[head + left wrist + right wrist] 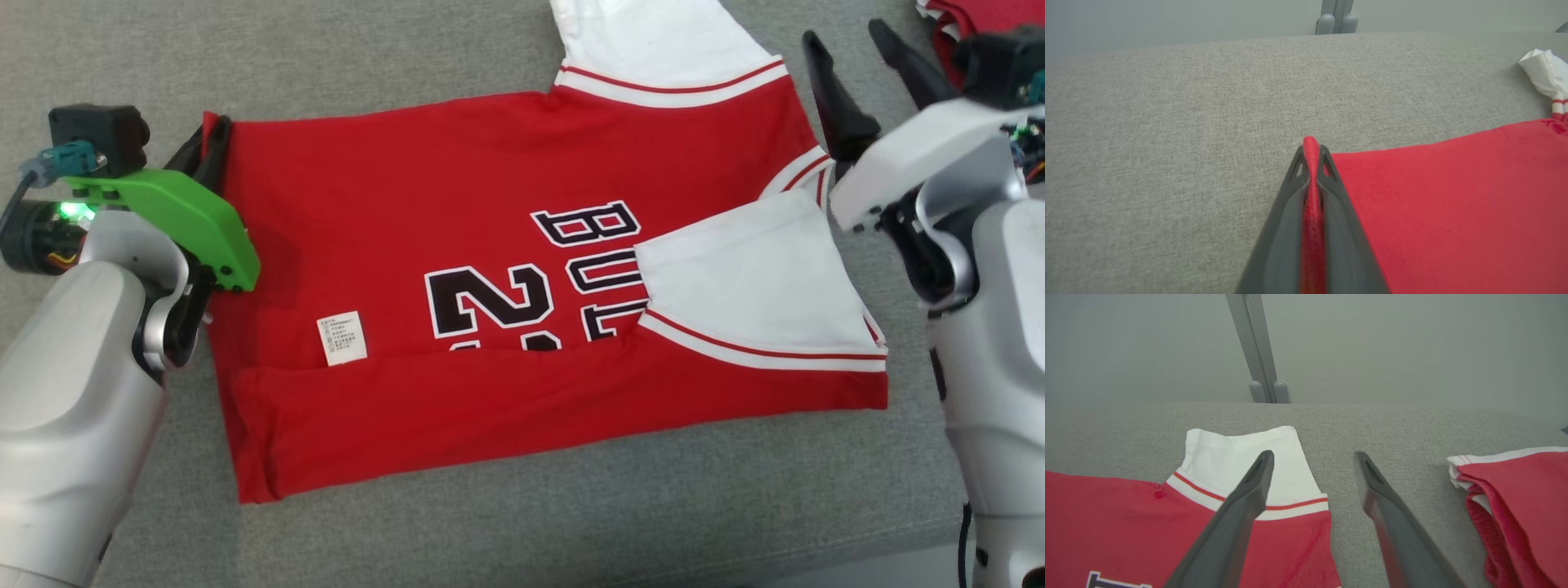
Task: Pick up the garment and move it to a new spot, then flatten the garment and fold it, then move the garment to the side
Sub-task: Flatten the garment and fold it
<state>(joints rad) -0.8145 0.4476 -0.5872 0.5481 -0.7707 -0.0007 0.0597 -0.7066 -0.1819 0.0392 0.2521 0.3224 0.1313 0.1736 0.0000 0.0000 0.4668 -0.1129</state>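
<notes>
The garment (490,278) is a red jersey with white sleeves and black lettering, spread on the grey surface with its near edge and one sleeve folded over. My left gripper (214,139) is shut on its far left corner; in the left wrist view a strip of the garment (1312,204) sits pinched between the two dark fingers (1286,228). My right gripper (853,61) hangs open above the jersey's right side, near the collar end. In the right wrist view its fingers (1241,514) stand wide apart near the far white sleeve (1237,457), holding nothing.
A second red and white folded garment (1515,498) lies to the right, also at the head view's top right corner (947,16). Grey fabric surface (571,523) surrounds the jersey. A grey post (1257,355) rises behind the far edge.
</notes>
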